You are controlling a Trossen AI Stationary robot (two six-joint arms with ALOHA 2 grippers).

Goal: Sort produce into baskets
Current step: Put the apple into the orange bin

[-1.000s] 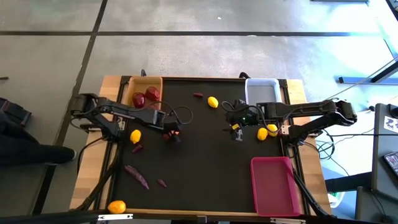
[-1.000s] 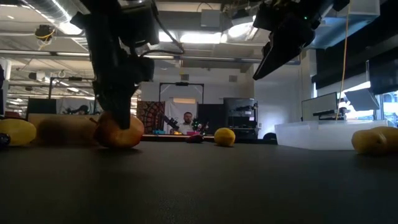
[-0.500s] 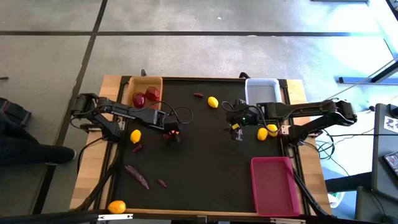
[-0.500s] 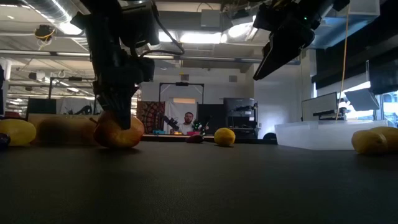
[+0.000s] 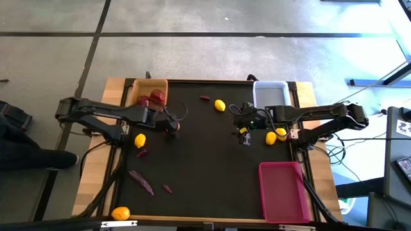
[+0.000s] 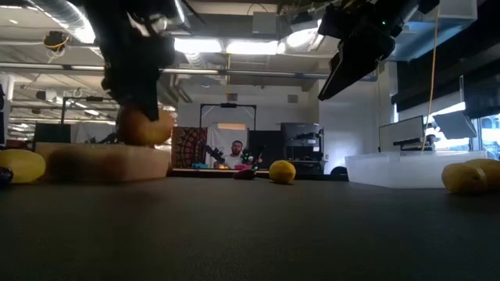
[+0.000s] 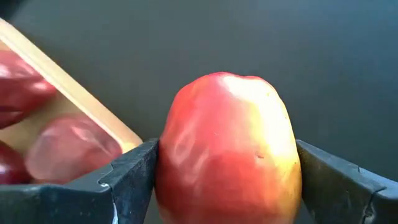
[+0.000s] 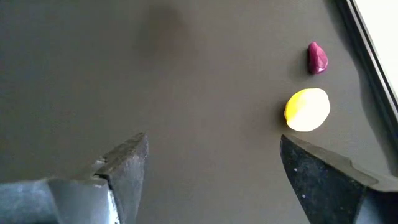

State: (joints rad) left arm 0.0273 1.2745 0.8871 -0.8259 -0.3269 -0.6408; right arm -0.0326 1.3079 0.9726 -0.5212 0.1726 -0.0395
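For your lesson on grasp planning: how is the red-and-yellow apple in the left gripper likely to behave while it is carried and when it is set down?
The apple looks round and glossy, so it may slip in the left gripper, whose fingers touch only its sides. It probably stays rigid, since its outline shows no denting. Released into the wooden basket, it could roll against the red fruits there.

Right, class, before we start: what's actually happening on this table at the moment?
The left gripper holds a red-and-yellow apple lifted off the mat, close to the wooden basket, where other red fruits already lie. The right gripper hangs open over the mat near the white basket. Lemons and purple pieces remain loose; the pink basket is empty.
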